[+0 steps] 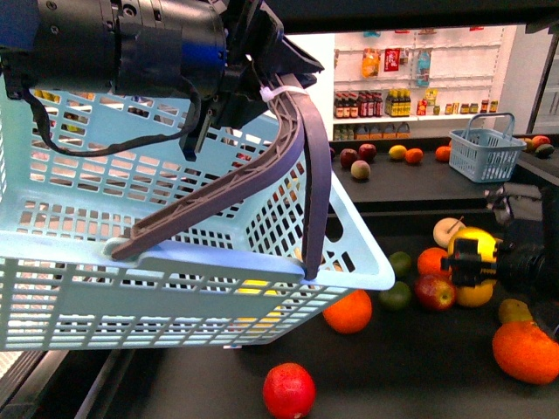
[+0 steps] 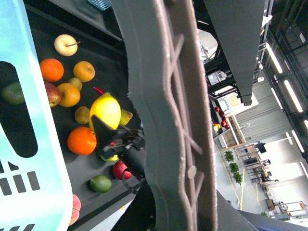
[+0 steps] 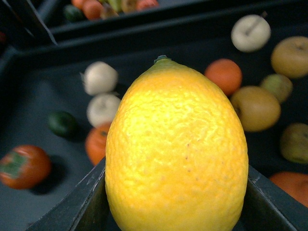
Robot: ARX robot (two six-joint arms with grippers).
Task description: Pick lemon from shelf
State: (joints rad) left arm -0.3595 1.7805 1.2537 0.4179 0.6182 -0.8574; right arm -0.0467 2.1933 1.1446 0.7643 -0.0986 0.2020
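Right wrist view: lemon (image 3: 176, 149) between jaws, fruit-strewn shelf (image 3: 43, 91) behind

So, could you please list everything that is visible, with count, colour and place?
lemon: one, bright yellow, gripped, right side of the front view
shelf: one, black, under the fruit
other fruit: many, orange, red, green and yellow, scattered on the shelf tiers
large basket: one, light blue, held up by its grey handle, left side
small basket: one, blue, on the rear tier
wall shelves: white, with bottles, far back
left gripper: black, shut on the large basket's handle
right gripper: black, shut on the lemon
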